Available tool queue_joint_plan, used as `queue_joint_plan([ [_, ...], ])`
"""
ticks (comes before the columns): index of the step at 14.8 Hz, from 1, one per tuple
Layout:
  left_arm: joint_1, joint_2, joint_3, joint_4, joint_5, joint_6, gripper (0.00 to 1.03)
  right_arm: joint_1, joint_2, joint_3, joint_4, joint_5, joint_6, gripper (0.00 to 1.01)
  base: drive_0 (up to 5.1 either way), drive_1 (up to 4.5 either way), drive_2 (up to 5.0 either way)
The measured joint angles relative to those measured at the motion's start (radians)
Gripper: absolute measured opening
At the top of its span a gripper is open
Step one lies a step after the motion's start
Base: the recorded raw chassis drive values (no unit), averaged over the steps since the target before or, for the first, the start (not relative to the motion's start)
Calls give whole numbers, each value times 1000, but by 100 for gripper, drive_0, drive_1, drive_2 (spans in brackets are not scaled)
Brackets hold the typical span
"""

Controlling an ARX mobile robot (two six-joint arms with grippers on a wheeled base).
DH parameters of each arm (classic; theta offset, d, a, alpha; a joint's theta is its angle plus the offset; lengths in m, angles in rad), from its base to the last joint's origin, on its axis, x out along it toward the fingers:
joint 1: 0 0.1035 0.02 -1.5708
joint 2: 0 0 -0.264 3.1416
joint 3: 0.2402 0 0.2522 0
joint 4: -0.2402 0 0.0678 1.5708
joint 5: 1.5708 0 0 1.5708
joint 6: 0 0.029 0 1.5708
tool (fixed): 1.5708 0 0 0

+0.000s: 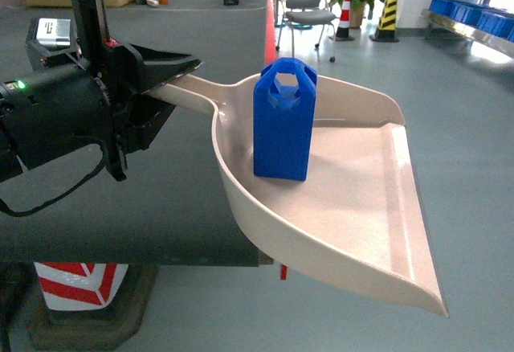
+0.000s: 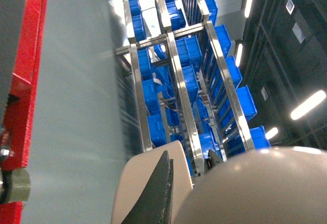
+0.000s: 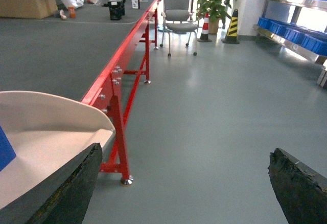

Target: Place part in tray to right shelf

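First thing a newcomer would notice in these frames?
The blue part standing upright inside the big cream tray, mid-frame in the head view, with the tray hanging out past the table edge over the floor. Next, the black left gripper at left, clamped on the tray's handle. The left wrist view adds the steel shelf packed with blue crates; the right gripper is open and empty beside the tray.

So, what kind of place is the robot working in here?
Probably a factory or warehouse floor: steel racks filled with blue crates, a long red-framed workbench, and striped traffic cones on the grey floor.
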Motion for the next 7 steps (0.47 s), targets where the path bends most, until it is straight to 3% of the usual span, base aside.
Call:
queue_joint_plan([
  [7, 0, 0, 0, -3, 0, 0, 15, 0, 0, 0, 5, 0, 0, 98, 496, -249, -249],
])
